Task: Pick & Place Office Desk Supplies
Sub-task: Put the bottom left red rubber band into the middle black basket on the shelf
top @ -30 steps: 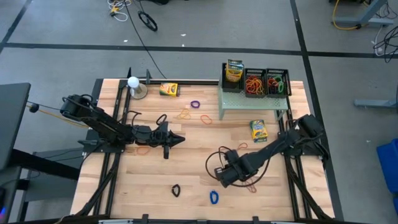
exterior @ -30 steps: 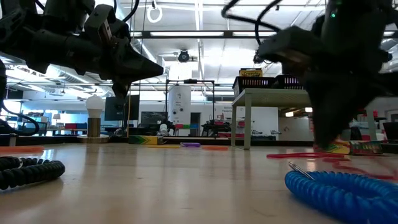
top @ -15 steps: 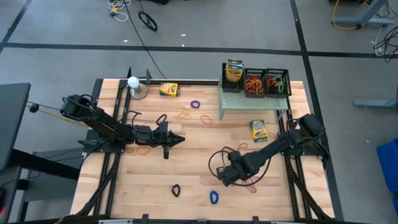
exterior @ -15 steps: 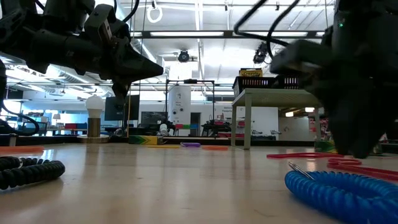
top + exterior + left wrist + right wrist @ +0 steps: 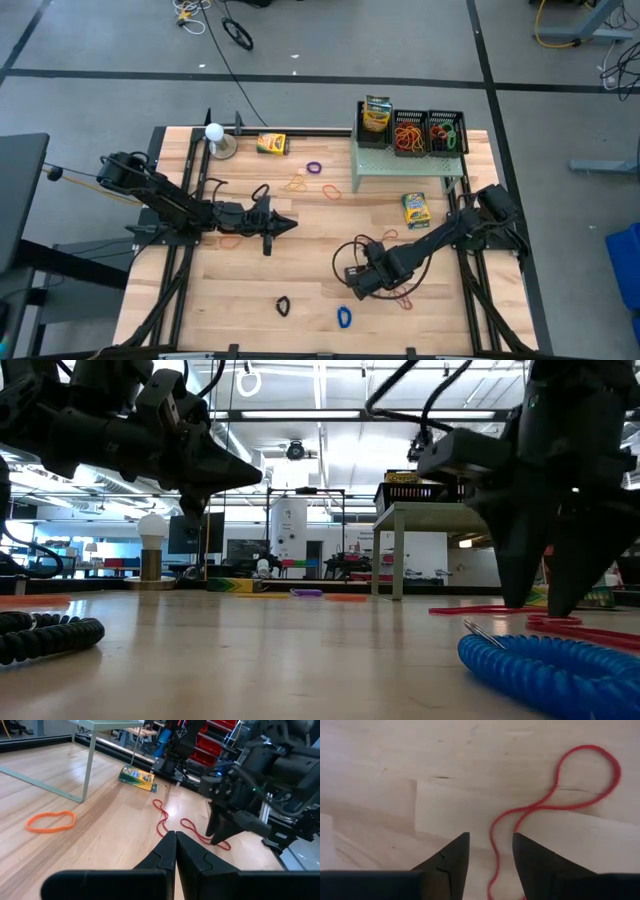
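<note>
The right gripper (image 5: 490,851) hangs low over the near-right part of the wooden table (image 5: 310,260), its two dark fingers spread apart and pointing down, and a red rubber band (image 5: 555,800) lies flat on the boards right there. In the right wrist view one thin strand of that band runs up through the gap between the fingers, while its rounded loop opens out farther ahead and off to one side, so the band's long axis runs away from the fingertips, not across them. I judge that a straight drop and a squeeze would catch the strand, and that the thinness of the band against the wood is the awkward part. The right arm is plainly the nearer one; the left gripper (image 5: 175,851) hovers well apart over the left middle of the table, its fingers pressed together and holding nothing. At the far right stands a pale green shelf (image 5: 405,160) with small black mesh trays (image 5: 428,133) on top, two of them holding rubber bands and one an upright crayon box (image 5: 377,115). Another crayon box (image 5: 416,208) lies on the table just in front of the shelf, a third (image 5: 271,144) near the far edge. All three are yellow and green, but their printing is too small to read.
</note>
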